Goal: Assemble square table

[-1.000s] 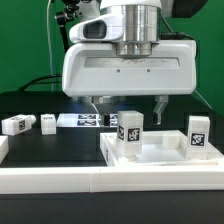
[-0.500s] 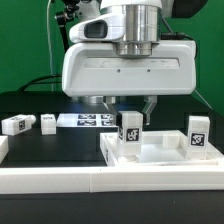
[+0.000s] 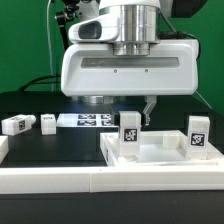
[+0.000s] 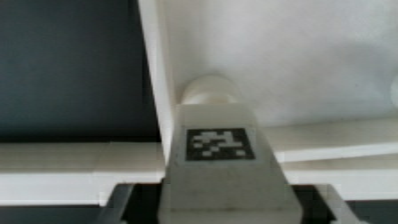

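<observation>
Black tabletop (image 3: 60, 150): gripper (image 3: 129, 108) now grips leg (image 3: 130, 135).

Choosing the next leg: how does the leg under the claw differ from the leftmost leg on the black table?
The leg under the claw stands upright on the white slab; the leftmost leg lies flat on the black table. The first sits between the claw fingers; the leftmost lies far off, untouched. Both are small white tagged blocks.
</observation>
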Robot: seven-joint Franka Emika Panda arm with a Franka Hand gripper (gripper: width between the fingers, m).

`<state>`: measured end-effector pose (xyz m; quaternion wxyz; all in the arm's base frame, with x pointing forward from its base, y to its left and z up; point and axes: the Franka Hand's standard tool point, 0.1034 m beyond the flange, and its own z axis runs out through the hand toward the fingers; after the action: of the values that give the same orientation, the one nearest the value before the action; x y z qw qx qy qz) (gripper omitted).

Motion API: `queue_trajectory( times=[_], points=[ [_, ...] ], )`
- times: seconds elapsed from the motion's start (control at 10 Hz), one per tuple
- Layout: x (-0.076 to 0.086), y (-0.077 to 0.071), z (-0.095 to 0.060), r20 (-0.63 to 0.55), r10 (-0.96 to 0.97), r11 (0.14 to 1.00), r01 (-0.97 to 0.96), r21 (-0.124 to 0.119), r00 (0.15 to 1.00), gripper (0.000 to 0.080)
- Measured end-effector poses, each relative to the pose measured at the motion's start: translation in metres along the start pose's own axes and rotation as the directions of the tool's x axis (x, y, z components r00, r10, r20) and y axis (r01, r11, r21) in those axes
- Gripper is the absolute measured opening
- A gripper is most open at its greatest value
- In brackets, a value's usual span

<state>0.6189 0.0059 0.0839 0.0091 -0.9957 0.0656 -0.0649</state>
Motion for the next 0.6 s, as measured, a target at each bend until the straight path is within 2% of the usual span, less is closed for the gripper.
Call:
queue_trajectory(
  times=[0.3, 0.5, 0.6],
  points=[
    [-0.0002, 0.0011, 0.0006, -0.009, 0.359, 0.933, -0.359, 0.006, 0.933, 0.0290],
    [-0.0004, 0.0008, 0.0008, -0.008, 0.545, 0.838, -0.545, 0.009, 0.838, 0.0290],
    [-0.0007, 0.0004, 0.0008, -0.008, 0.654, 0.757, -0.654, 0.007, 0.757, 0.0290]
  ],
)
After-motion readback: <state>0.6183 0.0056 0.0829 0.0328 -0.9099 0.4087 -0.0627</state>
